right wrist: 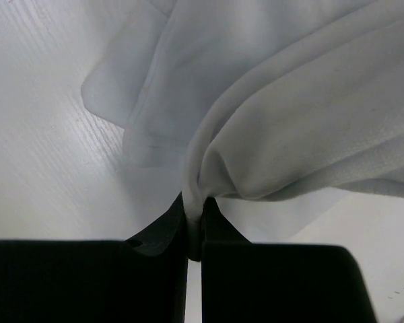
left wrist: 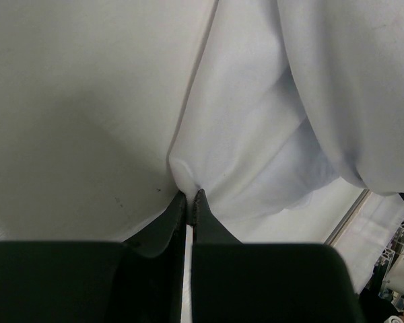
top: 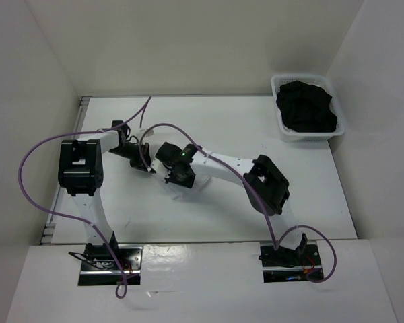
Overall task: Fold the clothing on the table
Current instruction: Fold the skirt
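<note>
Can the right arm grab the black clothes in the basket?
Probably not yet: the right arm has its jaws shut on the thin white fabric garment. The white plastic basket holding the black cloth bundle looks unobstructed.

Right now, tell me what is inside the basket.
A black bundle fills the basket. The basket's floor and anything beneath the bundle are covered and cannot be seen.

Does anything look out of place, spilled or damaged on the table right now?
Nothing spilled or damaged. The clothing is only bunched and creased where the left pincer and right pincer each pinch a fold, which suits folding.
</note>
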Motion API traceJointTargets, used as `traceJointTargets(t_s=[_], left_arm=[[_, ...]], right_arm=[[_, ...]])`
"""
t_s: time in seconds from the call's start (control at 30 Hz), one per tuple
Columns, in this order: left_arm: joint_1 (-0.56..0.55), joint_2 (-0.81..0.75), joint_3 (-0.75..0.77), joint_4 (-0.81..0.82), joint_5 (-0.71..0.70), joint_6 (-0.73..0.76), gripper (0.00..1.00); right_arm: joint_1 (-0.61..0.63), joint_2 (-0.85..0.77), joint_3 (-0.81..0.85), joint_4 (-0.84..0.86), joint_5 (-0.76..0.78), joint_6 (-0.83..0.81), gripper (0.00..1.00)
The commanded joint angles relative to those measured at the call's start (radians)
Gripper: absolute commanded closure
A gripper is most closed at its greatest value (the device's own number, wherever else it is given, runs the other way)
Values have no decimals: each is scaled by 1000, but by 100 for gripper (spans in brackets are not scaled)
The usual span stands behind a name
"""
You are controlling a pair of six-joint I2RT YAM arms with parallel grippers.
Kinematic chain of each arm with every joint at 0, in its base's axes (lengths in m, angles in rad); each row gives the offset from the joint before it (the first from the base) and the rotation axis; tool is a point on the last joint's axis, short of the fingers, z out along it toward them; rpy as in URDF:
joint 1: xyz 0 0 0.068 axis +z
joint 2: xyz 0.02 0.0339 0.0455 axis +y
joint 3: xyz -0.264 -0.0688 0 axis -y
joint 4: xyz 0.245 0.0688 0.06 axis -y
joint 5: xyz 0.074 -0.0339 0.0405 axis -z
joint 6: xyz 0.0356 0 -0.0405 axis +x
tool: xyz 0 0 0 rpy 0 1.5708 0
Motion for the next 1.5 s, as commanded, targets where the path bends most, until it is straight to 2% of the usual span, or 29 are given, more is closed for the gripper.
traceJointTargets(t_s=[0.0,0.3,0.7,0.73,0.8,0.87,0.9,1.0,1.1,1.3,1.33,1.4,1.47], left_arm=[[5,-32,3,-4,20,5,100],[5,-50,3,-13,20,5,100],[5,-50,3,-13,20,5,100],[5,-50,3,-13,20,5,100],[5,-50,3,-13,29,5,100],[5,-50,3,-13,29,5,100],[5,-50,3,-13,29,5,100],[5,-50,3,-13,29,5,100],[5,-50,3,-13,29,5,100],[5,-59,12,-22,11,5,99],[5,-79,12,-33,11,5,95],[34,-116,21,-43,-13,5,82],[57,-150,21,-53,-32,5,66]], right_arm=[[22,-10,40,45,18,3,100],[31,76,238,-10,-32,25,100],[81,85,196,-19,-42,25,98],[81,85,196,-19,-42,25,96],[81,76,186,-19,-42,25,81],[81,76,186,-19,-42,25,58],[81,76,186,-19,-42,25,40],[81,67,208,-19,-63,34,23],[81,56,246,-41,-92,34,18],[71,1,349,-101,-163,22,13],[61,-14,349,-101,-163,8,13],[22,-63,349,-110,-172,-3,11],[-15,-96,338,-110,-183,-12,10]])
